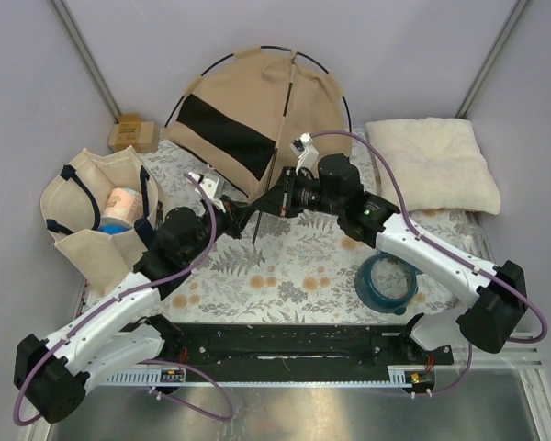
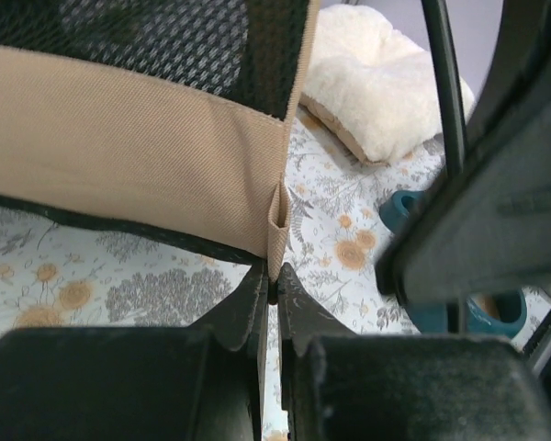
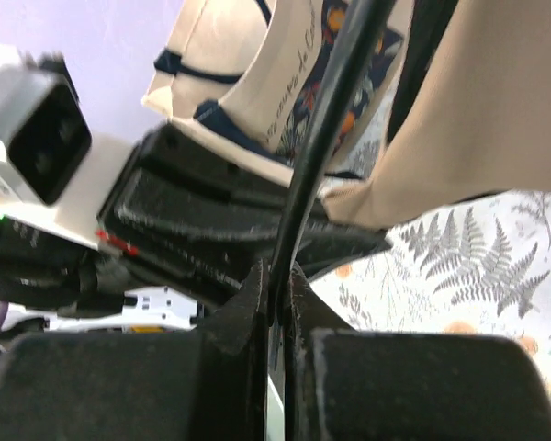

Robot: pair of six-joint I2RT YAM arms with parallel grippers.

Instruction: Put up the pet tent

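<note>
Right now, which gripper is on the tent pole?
The right gripper, shut on the thin dark pole; the left gripper pinches the tent's tan canvas corner instead.

Matt, twill-woven canvas pet tent [image 2: 119, 156]

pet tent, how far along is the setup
Done: the pet tent stands partly raised, an arched pole over its back. In hand: the left end effector pinches the tan corner loop, the right end effector clamps a dark pole. Left: seating that pole, apparently not yet in the loop.
</note>
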